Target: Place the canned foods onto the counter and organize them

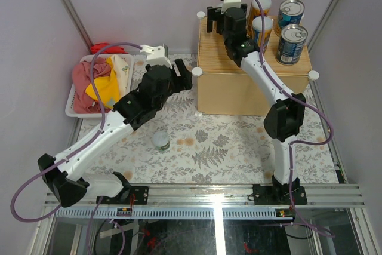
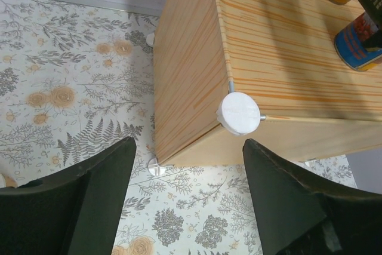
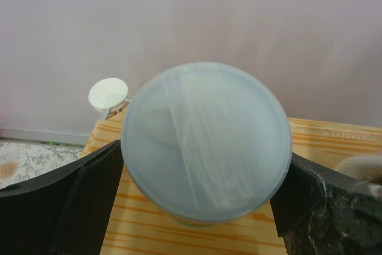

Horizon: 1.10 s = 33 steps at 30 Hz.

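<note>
The counter (image 1: 239,91) is a light wood box at the back right. On it stand two blue-labelled tins (image 1: 290,11) (image 1: 291,44) and two orange jars with white lids (image 1: 261,7) (image 1: 262,28). My right gripper (image 1: 216,21) hovers over the counter's back left part. In the right wrist view its fingers stand wide open on either side of a pale-lidded jar (image 3: 206,141) that rests upright on the counter top (image 3: 334,135). A short pale-lidded can (image 1: 160,141) stands on the floral mat. My left gripper (image 2: 190,147) is open and empty beside the counter's front left corner knob (image 2: 240,113).
A white basket (image 1: 73,101) holding red and yellow cloths sits at the left. The floral mat (image 1: 227,147) covers the table in front of the counter. Pale lavender-grey walls close in the back and sides. White knobs stick out at the counter's corners (image 1: 313,75).
</note>
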### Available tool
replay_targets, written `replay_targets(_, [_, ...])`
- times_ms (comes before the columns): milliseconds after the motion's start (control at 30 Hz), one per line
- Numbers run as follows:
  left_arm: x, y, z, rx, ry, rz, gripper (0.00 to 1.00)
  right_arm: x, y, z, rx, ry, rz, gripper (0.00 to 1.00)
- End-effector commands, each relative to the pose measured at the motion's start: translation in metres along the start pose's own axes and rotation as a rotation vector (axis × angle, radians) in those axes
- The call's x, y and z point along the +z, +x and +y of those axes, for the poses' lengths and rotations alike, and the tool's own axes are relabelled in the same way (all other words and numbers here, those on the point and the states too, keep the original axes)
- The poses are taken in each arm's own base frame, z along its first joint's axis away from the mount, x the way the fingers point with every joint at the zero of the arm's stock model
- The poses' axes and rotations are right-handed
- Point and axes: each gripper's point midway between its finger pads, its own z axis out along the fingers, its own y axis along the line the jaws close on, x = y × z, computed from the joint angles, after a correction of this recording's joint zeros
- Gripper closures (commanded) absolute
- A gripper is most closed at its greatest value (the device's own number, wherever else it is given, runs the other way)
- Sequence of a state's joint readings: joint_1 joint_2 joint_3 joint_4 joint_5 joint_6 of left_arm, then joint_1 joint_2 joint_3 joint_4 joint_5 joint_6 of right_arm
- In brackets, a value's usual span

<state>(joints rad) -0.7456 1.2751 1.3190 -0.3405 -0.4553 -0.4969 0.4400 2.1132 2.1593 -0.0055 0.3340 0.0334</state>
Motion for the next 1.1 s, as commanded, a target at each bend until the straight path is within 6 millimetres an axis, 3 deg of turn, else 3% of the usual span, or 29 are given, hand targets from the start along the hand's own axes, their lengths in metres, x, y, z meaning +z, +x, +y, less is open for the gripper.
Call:
replay_targets(0, [-0.01,-0.028,0.001,-0.01,-0.03,-0.075,0.27,-0.034,-0.063,-0.005,0.023,0.017,-0.111,0.01])
replay_targets(333, [-0.024,-0.04,0.009,-0.035,-0.053,-0.109,0.26,-0.064,-0.066,-0.009,0.022,0.038,-0.105,0.0])
replay_targets(533, [-0.034,-0.044,0.022,-0.059,-0.099,-0.129,0.22,-0.099,-0.074,0.0,0.004,0.021,-0.122,0.0])
replay_targets(700, [-0.039,-0.035,0.045,-0.101,-0.191,-0.135,0.14,-0.155,-0.097,0.015,-0.027,-0.016,-0.164,0.01])
replay_targets(833, [-0.039,-0.019,0.06,-0.136,-0.248,-0.115,0.11,-0.206,-0.1,0.037,-0.041,-0.077,-0.169,0.0])
replay_targets(967, [-0.041,-0.002,0.079,-0.195,-0.296,-0.089,0.09,-0.257,-0.085,0.062,-0.056,-0.156,-0.144,0.01])
replay_targets(1067, [-0.044,0.012,0.1,-0.249,-0.343,-0.07,0.09,-0.294,-0.057,0.091,-0.058,-0.261,-0.092,0.03])
